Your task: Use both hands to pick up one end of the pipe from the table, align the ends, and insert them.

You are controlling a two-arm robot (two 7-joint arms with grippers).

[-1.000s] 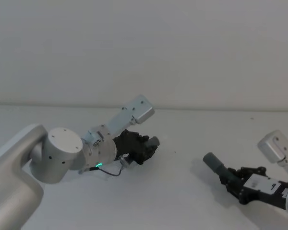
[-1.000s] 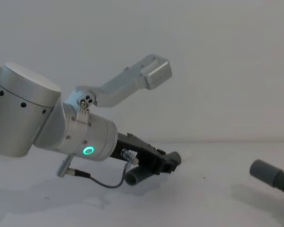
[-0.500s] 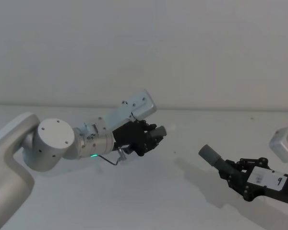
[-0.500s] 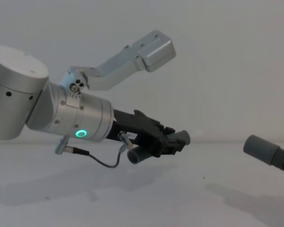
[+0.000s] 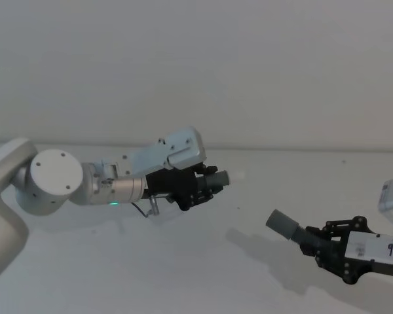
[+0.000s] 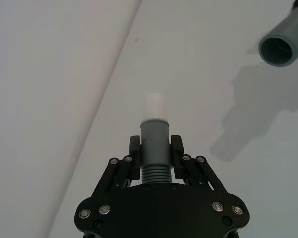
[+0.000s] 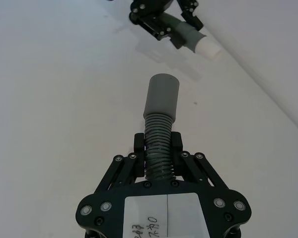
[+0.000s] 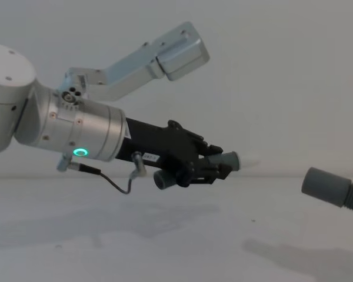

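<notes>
My left gripper (image 5: 203,185) is shut on the short pipe piece, held above the white table (image 5: 150,275). Its grey cuff (image 8: 226,160) with a narrower pale tip (image 6: 154,105) points towards the right arm. The piece's other end (image 8: 163,179) sticks out under the fingers. My right gripper (image 5: 318,243) is shut on the ribbed hose (image 7: 158,148) of the other piece, also in the air. Its wider grey cuff (image 5: 281,224) points back at the left arm, and its open mouth (image 6: 280,45) faces the left wrist camera. The two ends are apart, the pale tip higher than the right cuff (image 8: 323,185).
A plain white wall rises behind the table. Shadows of both arms lie on the table surface (image 8: 282,252) under the pipe pieces. A thin grey cable (image 8: 115,185) loops under the left wrist.
The left gripper has lifted its pipe piece off the table and levelled it, pale tip to the right. The right gripper has raised its piece slightly in the chest view.
</notes>
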